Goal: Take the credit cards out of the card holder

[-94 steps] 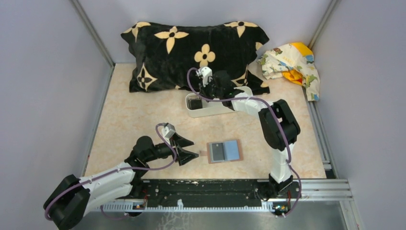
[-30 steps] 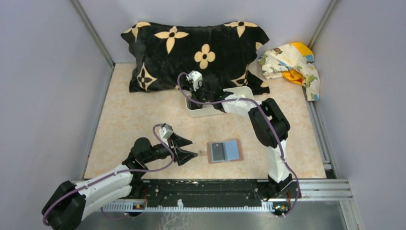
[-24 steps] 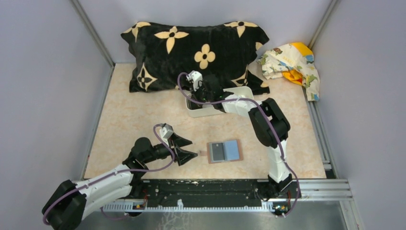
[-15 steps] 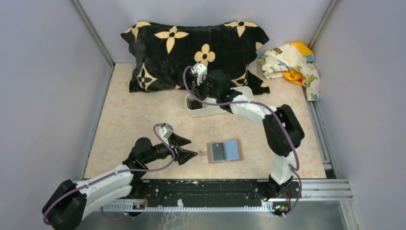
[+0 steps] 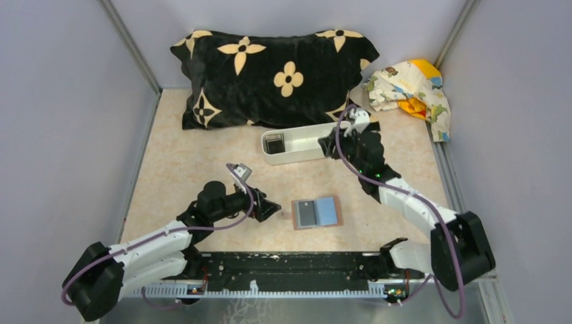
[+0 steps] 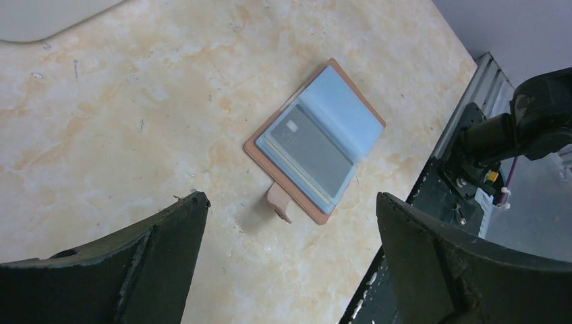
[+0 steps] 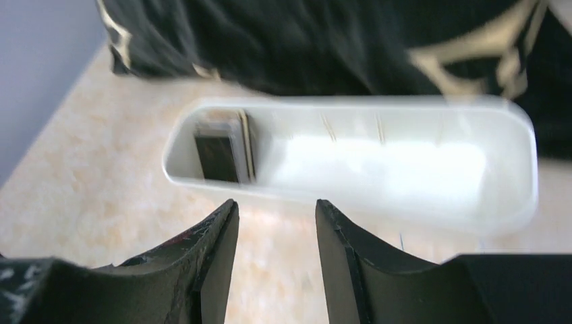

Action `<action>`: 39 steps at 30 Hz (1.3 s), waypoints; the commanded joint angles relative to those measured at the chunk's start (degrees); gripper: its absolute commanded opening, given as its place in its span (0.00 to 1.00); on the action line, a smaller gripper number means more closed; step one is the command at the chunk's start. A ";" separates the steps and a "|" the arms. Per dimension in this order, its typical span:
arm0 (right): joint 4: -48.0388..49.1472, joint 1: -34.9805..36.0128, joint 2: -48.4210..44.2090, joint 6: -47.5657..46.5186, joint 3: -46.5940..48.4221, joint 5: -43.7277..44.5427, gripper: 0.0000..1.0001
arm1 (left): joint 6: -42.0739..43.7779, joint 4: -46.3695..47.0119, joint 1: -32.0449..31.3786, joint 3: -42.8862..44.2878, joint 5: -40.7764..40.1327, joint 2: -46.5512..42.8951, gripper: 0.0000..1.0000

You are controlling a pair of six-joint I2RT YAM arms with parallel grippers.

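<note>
Mid-task: some credit cards [image 7: 222, 148] stacked at one end of tray [image 7: 405, 206]; one grey card [image 6: 313, 150] sits in card holder [image 5: 316, 213], open flat on table [image 5: 189, 169]. Jaws of left gripper [image 5: 268, 208] wide, empty, just beside holder; right gripper [image 7: 276, 206] parted, empty, over tray. Next, probably: pinch grey card's edge, slide out.

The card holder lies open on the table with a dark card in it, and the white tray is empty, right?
Not empty: the white tray holds cards at one end, as the right wrist view shows. The card holder does lie open on the table with a dark card in it.
</note>
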 commanded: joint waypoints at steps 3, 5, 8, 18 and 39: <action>-7.44 -0.03 -18.71 8.48 -16.75 6.56 0.47 | 1.24 -1.96 -5.84 4.09 -5.54 5.42 1.00; -10.29 0.04 -23.01 12.03 -21.02 6.77 0.48 | 2.11 -1.47 -9.02 5.82 -7.81 8.19 1.00; -12.10 0.52 -28.59 16.40 -27.71 5.96 0.46 | 1.65 0.38 -12.61 7.88 -8.65 12.45 1.00; -18.52 10.39 -32.31 23.83 -35.22 13.90 0.42 | -5.14 10.54 -13.90 8.70 -3.72 22.23 1.00; -10.89 24.68 -18.99 30.52 -35.85 18.56 0.42 | -9.90 3.26 -14.21 10.15 -7.15 22.42 0.99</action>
